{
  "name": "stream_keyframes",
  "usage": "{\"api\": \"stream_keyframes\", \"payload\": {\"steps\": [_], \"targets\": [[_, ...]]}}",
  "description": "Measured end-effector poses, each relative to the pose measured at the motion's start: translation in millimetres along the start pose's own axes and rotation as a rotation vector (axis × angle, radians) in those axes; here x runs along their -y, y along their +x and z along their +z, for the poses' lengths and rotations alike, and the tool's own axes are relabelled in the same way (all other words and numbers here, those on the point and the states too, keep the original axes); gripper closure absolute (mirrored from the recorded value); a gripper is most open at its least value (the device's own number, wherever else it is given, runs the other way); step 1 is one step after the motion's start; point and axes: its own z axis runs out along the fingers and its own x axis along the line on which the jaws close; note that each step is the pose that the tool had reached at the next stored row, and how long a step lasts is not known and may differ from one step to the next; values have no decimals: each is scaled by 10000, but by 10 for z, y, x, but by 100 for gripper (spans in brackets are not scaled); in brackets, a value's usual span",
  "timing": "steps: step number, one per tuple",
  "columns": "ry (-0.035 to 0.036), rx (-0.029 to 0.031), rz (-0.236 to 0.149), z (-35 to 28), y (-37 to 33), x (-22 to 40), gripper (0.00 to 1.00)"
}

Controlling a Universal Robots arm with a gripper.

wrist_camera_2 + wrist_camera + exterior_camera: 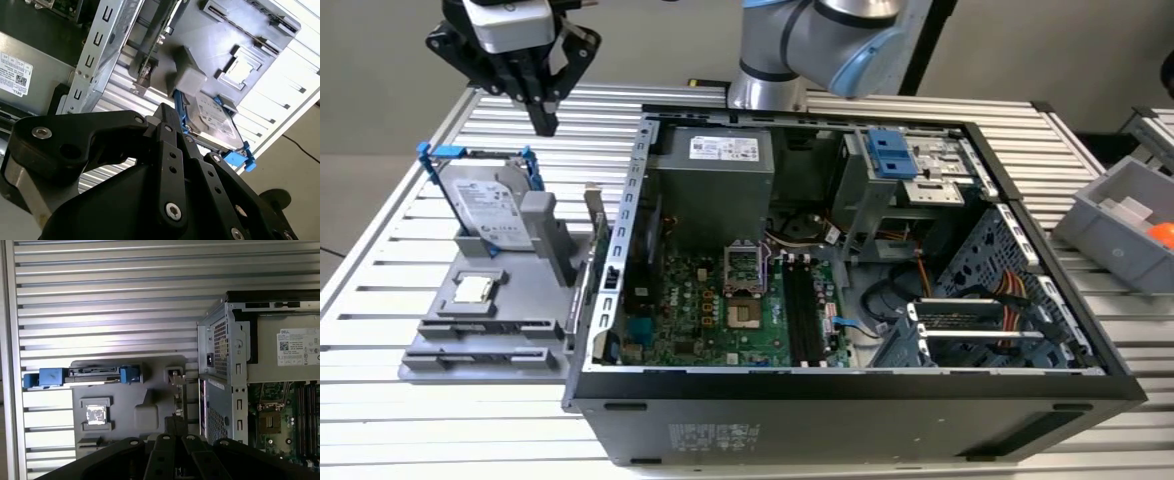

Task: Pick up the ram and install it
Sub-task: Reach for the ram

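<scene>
One pincer [544,126], pressed together, hangs near your hard drive [491,205]; the ram [595,225] stands on edge in the grey holder [494,315] beside the case [854,410].

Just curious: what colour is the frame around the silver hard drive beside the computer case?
Blue; the frame shows best in the exterior view.

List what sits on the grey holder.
The blue-framed hard drive stands upright, the processor chip lies flat, the ram stands on edge by the case. The drive hides what's behind it.
</scene>
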Motion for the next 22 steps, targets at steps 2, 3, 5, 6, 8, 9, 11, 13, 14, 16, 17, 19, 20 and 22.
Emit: {"api": "stream_keyframes", "payload": {"steps": [2,3,5,6,8,9,11,13,14,16,17,19,20,22], "targets": [[0,0,-1,0,17,1,100],[0,0,-1,-1,27,2,100],[-1,1,-1,-1,43,3,100],[0,0,-1,-1,51,3,100],[-1,1,-2,-1,69,4,100],[-1,0,-1,-1,77,5,100],[0,0,-2,-2,96,6,100],[-1,0,-3,-2,117,8,100],[0,0,-3,-3,128,8,100],[-1,0,-3,-3,148,10,100],[0,0,-3,-3,160,10,100],[0,0,-2,-4,184,12,100],[-1,1,-3,-4,195,13,100],[0,0,-3,-5,220,14,100]]}}
